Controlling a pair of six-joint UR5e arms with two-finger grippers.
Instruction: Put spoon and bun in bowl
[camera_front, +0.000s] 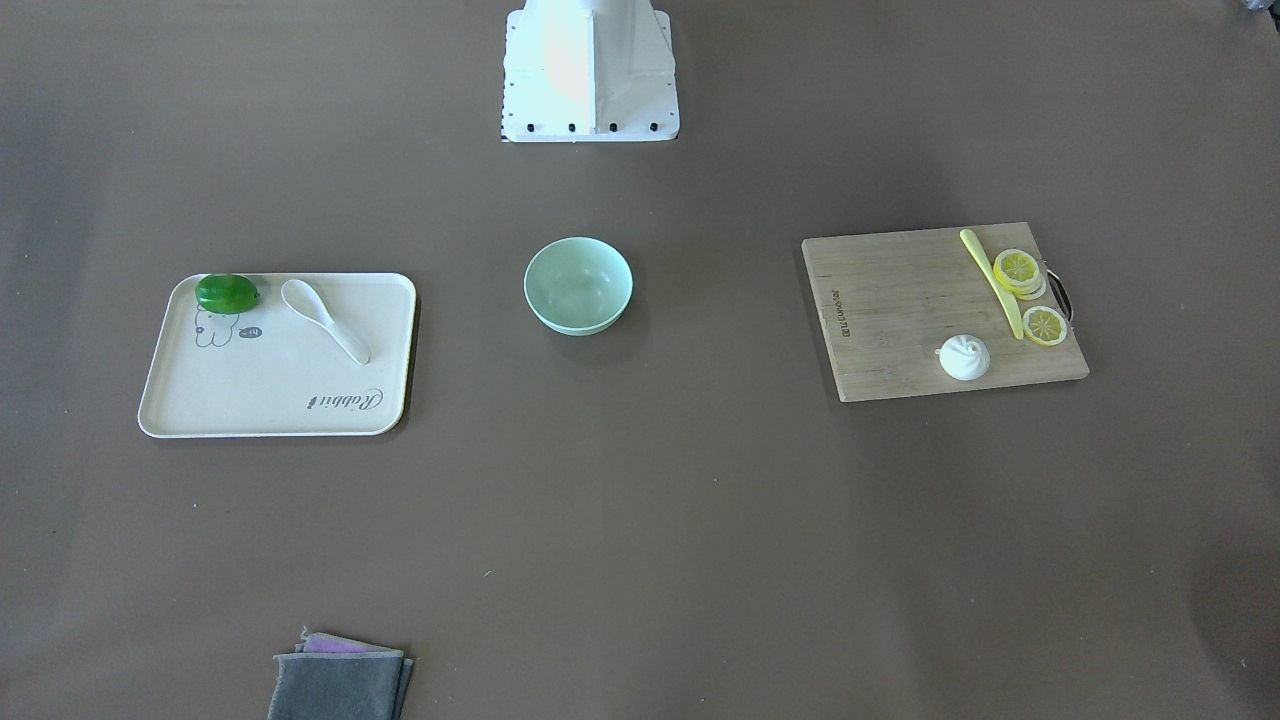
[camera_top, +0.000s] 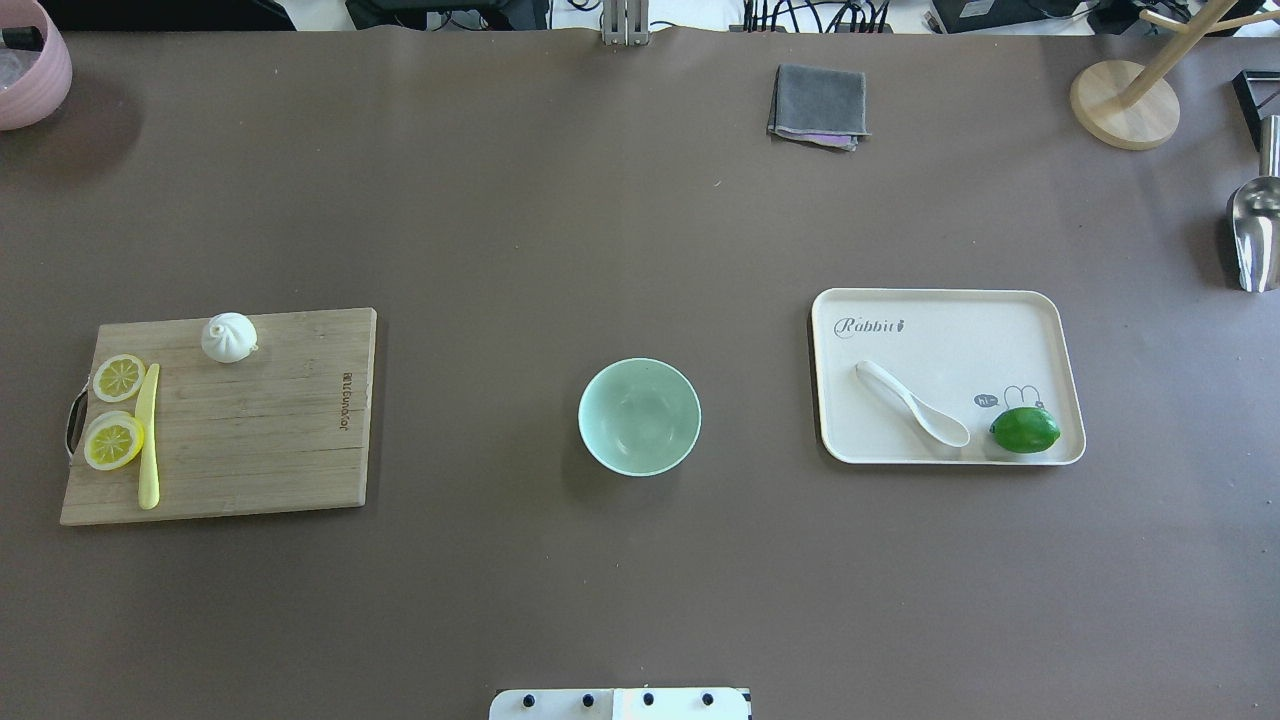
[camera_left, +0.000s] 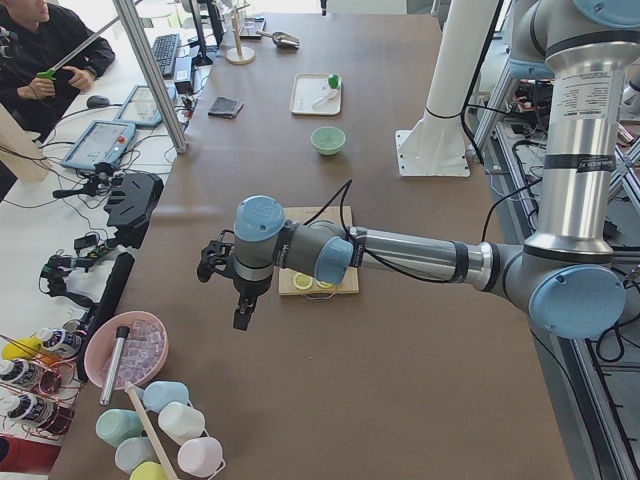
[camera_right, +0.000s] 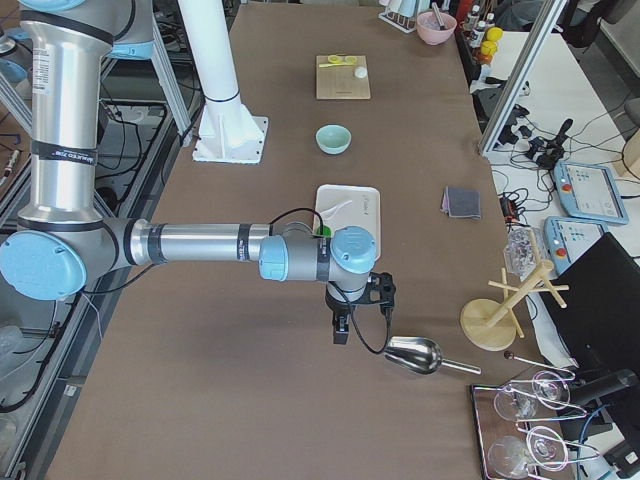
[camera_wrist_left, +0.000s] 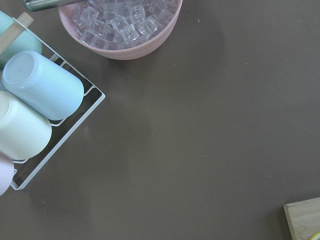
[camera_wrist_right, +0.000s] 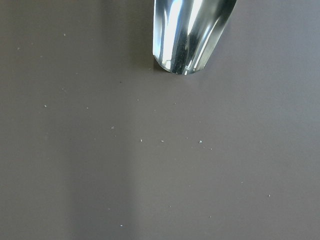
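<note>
The white soup spoon (camera_top: 912, 403) lies on a cream tray (camera_top: 940, 295) on the table's right in the top view, but on the left in the front view (camera_front: 325, 318). The white pleated bun (camera_top: 229, 337) sits at the far edge of a wooden cutting board (camera_top: 260, 430) on the left in the top view, but at the near edge and on the right in the front view (camera_front: 964, 357). The mint-green bowl (camera_top: 639, 416) stands between them with nothing in it. My left gripper (camera_left: 240, 315) hangs past the board near the table's left end. My right gripper (camera_right: 340, 330) hangs past the tray near the right end. Both show only in side views, so I cannot tell whether they are open or shut.
A green lime (camera_top: 1025, 429) lies on the tray beside the spoon's scoop. Lemon slices (camera_top: 113, 440) and a yellow knife (camera_top: 148, 435) lie on the board. A grey cloth (camera_top: 818, 105), a metal scoop (camera_top: 1255, 235), a wooden stand (camera_top: 1125, 100) and a pink ice bowl (camera_wrist_left: 125, 25) stand near the table's edges.
</note>
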